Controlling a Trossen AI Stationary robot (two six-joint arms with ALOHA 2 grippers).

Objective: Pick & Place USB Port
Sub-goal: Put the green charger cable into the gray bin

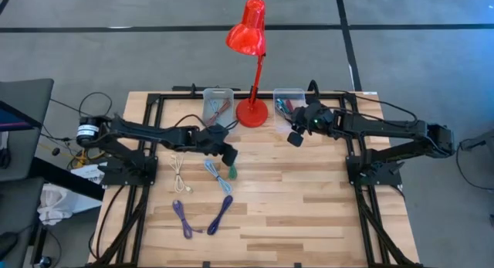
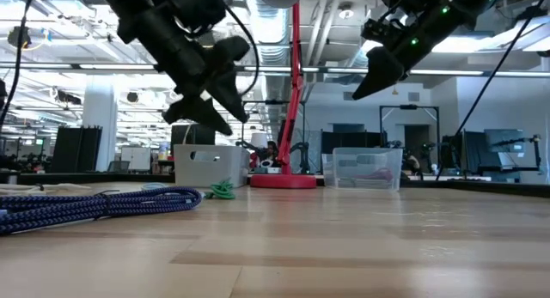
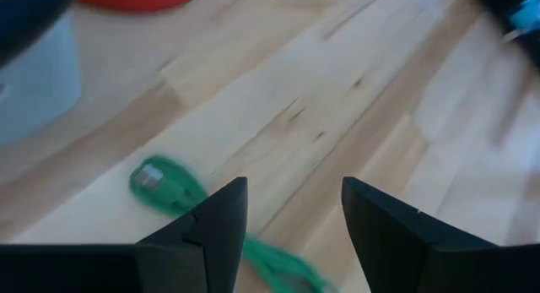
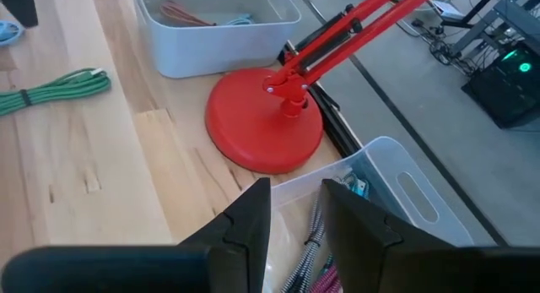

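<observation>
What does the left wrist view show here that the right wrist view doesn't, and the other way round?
Only the left wrist view shows the open left gripper above bare table wood. Only the right wrist view shows the lamp's red arm, cables inside the left bin, and the open right gripper over the right bin. Both show the green cable and the red lamp base.

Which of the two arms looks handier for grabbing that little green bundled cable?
Probably the left: its open gripper hangs right above the small green bundled cable, while the right gripper hovers by the clear bin past the red lamp.
</observation>
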